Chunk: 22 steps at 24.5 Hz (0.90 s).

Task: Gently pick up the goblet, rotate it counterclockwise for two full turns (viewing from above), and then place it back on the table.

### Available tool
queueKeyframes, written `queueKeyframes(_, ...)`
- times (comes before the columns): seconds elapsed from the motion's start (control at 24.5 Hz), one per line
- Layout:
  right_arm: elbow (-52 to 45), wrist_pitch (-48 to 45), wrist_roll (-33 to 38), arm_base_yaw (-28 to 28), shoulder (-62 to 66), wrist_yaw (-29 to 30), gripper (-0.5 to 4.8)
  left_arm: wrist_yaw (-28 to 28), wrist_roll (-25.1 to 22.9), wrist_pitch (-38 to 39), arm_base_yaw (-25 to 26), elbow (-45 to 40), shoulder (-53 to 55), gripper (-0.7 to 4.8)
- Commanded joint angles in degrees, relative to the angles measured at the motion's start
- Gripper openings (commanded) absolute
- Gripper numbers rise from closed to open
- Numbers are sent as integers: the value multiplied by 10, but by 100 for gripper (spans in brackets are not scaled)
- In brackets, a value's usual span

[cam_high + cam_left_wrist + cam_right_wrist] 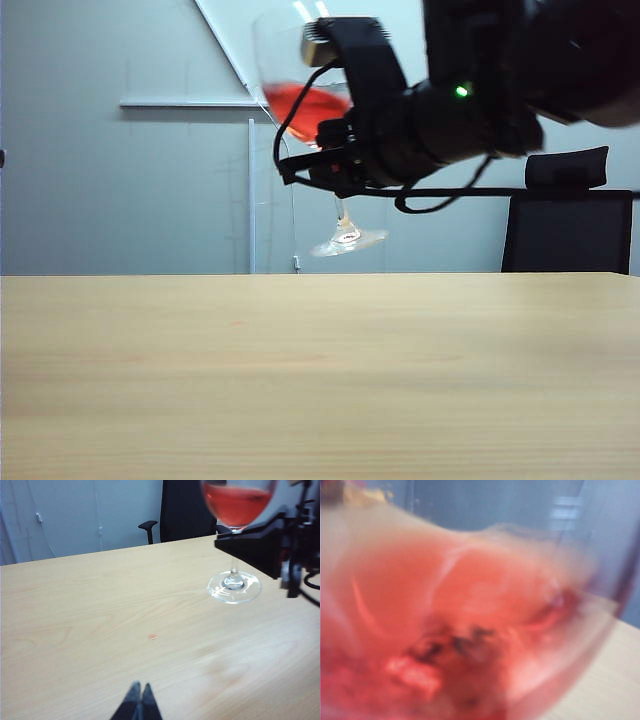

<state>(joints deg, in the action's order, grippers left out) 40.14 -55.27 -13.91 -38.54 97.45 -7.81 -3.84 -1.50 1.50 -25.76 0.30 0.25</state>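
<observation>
- The goblet [300, 110] is in the air, well above the table [320, 380], and its round foot touches nothing.
- In the exterior view the goblet is tilted: the foot swings to the right and the bowl leans to the left, so the red liquid lies slanted in the bowl.
- The right gripper [340, 165] holds the goblet near the top of the thin stem, just under the bowl; its jaws are almost closed around the stem.
- The right arm comes in from the upper right of the exterior view, and a small green light shows on it.
- In the right wrist view the bowl of the goblet [470, 620] fills nearly the whole picture, blurred and red, with a small corner of the table [615, 680] behind it.
- The left gripper [137, 705] is well above the near part of the table [100, 620], well apart from the goblet [235, 540]; its two fingertips are pressed together and hold nothing.
- In the left wrist view a small reddish spot [152, 637] lies on the table between the left gripper and the foot of the goblet.
- A black office chair [570, 225] stands behind the far edge of the table.
</observation>
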Motion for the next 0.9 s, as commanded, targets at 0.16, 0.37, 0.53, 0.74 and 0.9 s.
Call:
queueKeyframes(0.16, -30, -116, 216, 2, -6, 80, -8, 0, 0, -8, 0, 2, 1, -5)
queueKeyframes(0.37, -29, -122, 299, 5, -6, 94, -8, 0, 0, -8, 0, 2, 1, -5)
queueKeyframes(0.53, -28, -108, 349, 19, -6, 106, -8, 0, 0, -8, 0, 2, 1, -5)
queueKeyframes(0.74, -22, -105, 386, 32, -6, 125, -8, 0, 0, -8, 0, 2, 1, -5)
queueKeyframes(0.9, -1, -70, 380, 40, -6, 139, -8, 0, 0, -8, 0, 2, 1, -5)
